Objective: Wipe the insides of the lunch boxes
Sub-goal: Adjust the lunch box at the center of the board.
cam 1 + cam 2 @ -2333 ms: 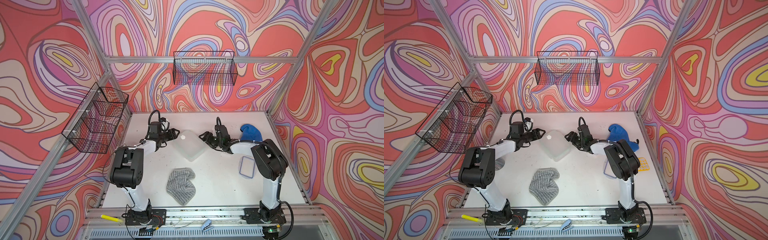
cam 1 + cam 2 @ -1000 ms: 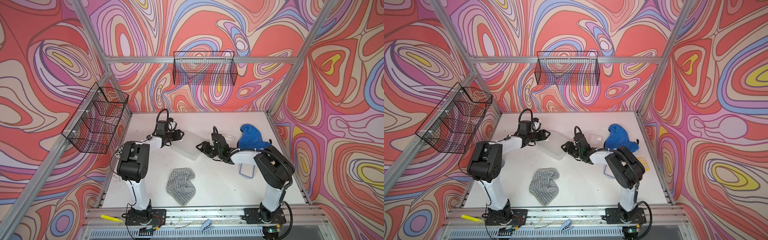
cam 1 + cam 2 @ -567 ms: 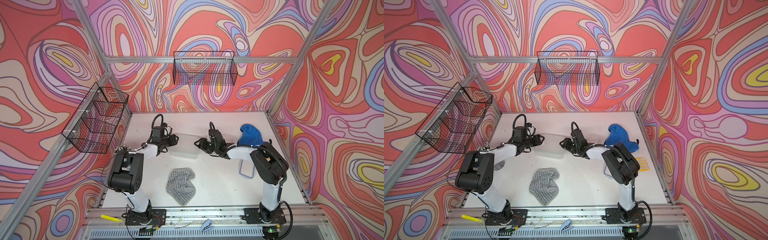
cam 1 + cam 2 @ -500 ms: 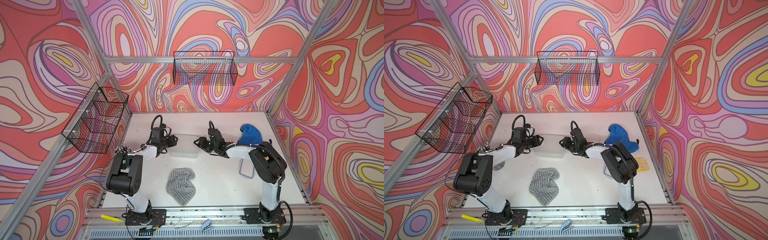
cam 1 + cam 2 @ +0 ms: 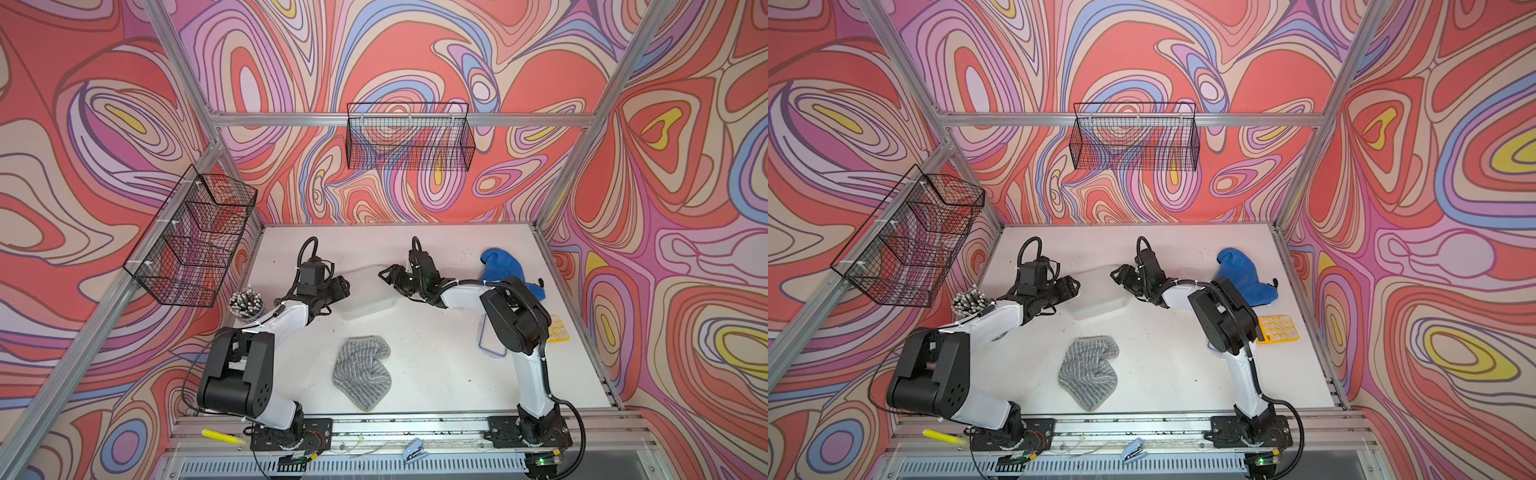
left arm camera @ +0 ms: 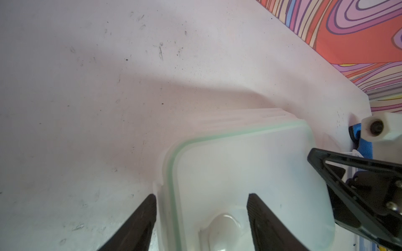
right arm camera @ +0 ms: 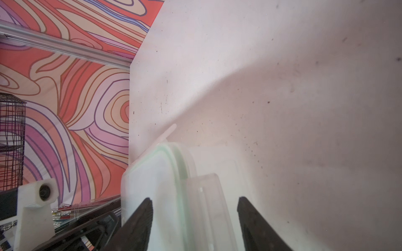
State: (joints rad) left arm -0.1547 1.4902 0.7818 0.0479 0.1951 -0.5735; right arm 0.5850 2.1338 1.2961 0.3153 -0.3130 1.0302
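Note:
A clear lunch box point(image 5: 365, 296) point(image 5: 1096, 298) lies flat on the white table, with its green-rimmed lid point(image 6: 174, 152) on top. My left gripper point(image 5: 345, 286) point(image 5: 1075, 286) is at its left end and my right gripper point(image 5: 384, 276) point(image 5: 1115, 274) at its right end. In the left wrist view my left gripper point(image 6: 201, 197) is open, straddling the lid's edge: one finger outside the box, the other over the lid. In the right wrist view my right gripper point(image 7: 194, 200) is open around a clear latch flap point(image 7: 204, 195) without touching it.
A grey striped cloth point(image 5: 361, 376) lies in front of the box. A blue cloth point(image 5: 505, 268), a blue-rimmed lid point(image 5: 488, 343) and a yellow calculator point(image 5: 1277, 328) are at the right. A cup of pens point(image 5: 247, 305) stands at the left. Wire baskets point(image 5: 191, 241) hang on the walls.
A second ago the box was turned at another angle between both grippers. It still lies flat on the table, and both grippers have opened wider at its ends.

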